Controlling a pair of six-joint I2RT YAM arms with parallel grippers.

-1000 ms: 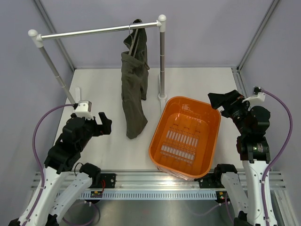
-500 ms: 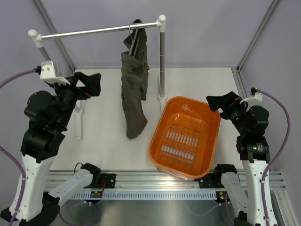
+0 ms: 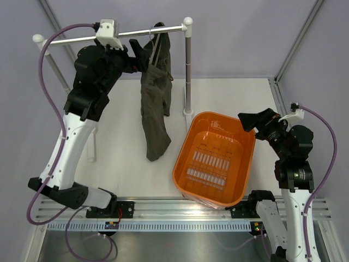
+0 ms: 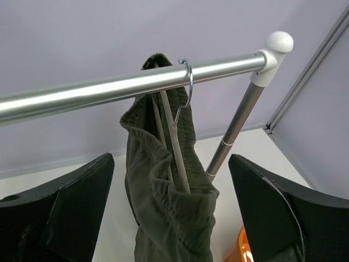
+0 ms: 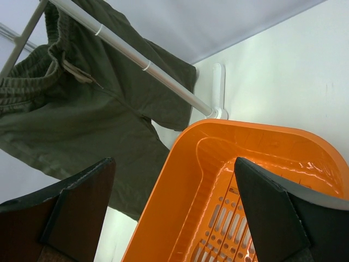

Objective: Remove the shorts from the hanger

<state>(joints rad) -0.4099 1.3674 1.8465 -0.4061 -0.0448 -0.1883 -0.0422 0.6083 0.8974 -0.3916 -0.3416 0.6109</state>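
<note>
- Table (image 3: 229, 93), white, with grey walls on the far, left and right sides.
- Silver rail (image 4: 82, 91), running left to right across the far part of the table on two posts, with a white ball at each end.
- Orange basket (image 3: 240, 174), standing on the near right part of the table, just right of the shorts.
- Shorts (image 3: 154, 114), dark olive, draped on the hanger near the rail's right end and hanging straight down; I cannot tell whether the hem touches the table.
- Left gripper (image 3: 143, 56), raised to rail height just left of the shorts' waistband, fingers spread wide and closed on nothing, the cloth seen between them but apart from both.
- Right gripper (image 3: 248, 120), high above the basket's far right corner, fingers wide apart and holding nothing.
- Hanger (image 4: 173, 142), thin and grey-brown, its lower part buried in the bunched waistband.
- Metal hook (image 4: 189, 82), curled over the rail close to the right post.
</note>
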